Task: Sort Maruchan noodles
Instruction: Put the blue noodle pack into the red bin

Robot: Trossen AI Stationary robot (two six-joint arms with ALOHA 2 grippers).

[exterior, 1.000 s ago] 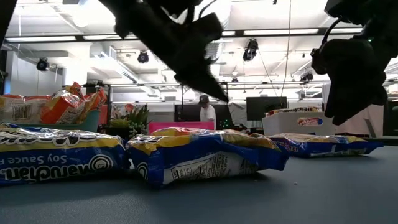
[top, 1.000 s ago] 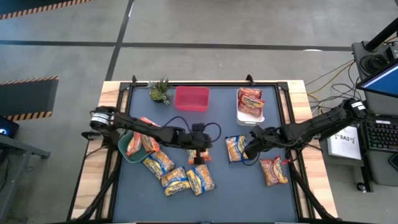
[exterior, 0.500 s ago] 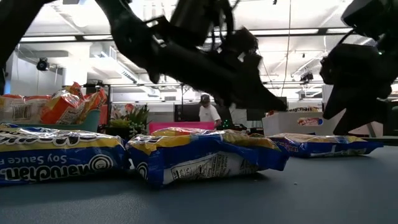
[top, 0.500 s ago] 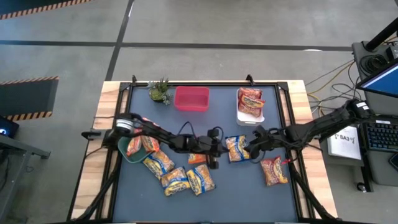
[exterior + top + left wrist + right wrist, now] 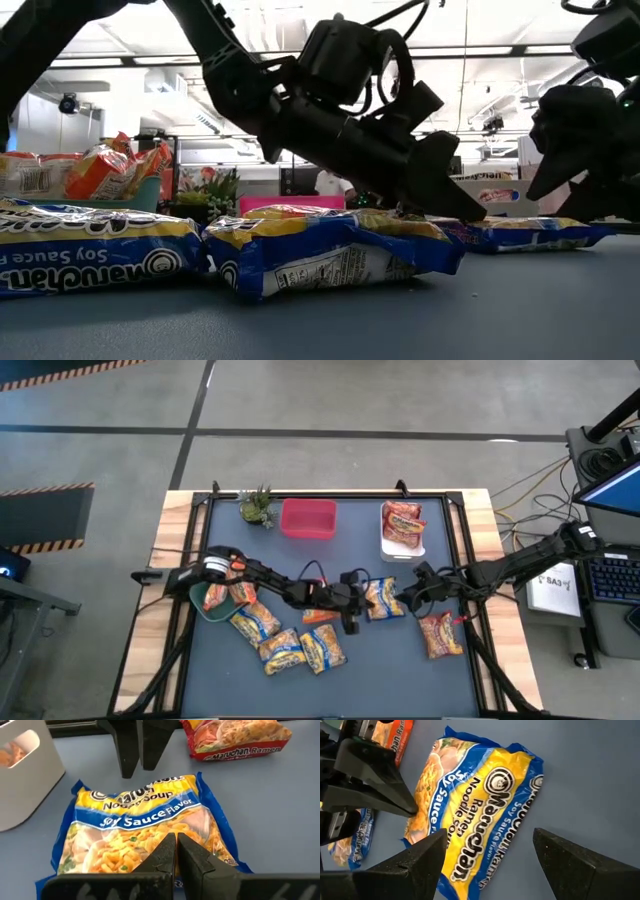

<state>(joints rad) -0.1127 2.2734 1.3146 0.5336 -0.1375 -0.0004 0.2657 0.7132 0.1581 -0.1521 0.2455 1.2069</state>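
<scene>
- The surface [image 5: 400,670] is dark and flat; noodle packets lie on it in a few spots.
- The left arm reaches far across from 9 o'clock; its left claw [image 5: 352,600] is pressed together and holds nothing; its tip rests at the edge of the soy sauce packet [image 5: 381,598] in the middle.
- The right arm comes in from 3 o'clock; its right claw [image 5: 412,593] is spread wide and empty; the soy sauce packet lies just beside it toward 9 o'clock; both claws are close, one on each side.
- The packet's long side seems to run from 12 to 6 o'clock.
- The white bin [image 5: 402,545] at 1 o'clock holds red packets.
- The green bowl [image 5: 200,603] at 9 o'clock holds orange packets.
- The pink bin [image 5: 308,520] at 12 o'clock looks empty.
- More blue-and-yellow packets [image 5: 290,645] sit at 7 o'clock; one red packet [image 5: 440,635] sits at 5 o'clock.
</scene>
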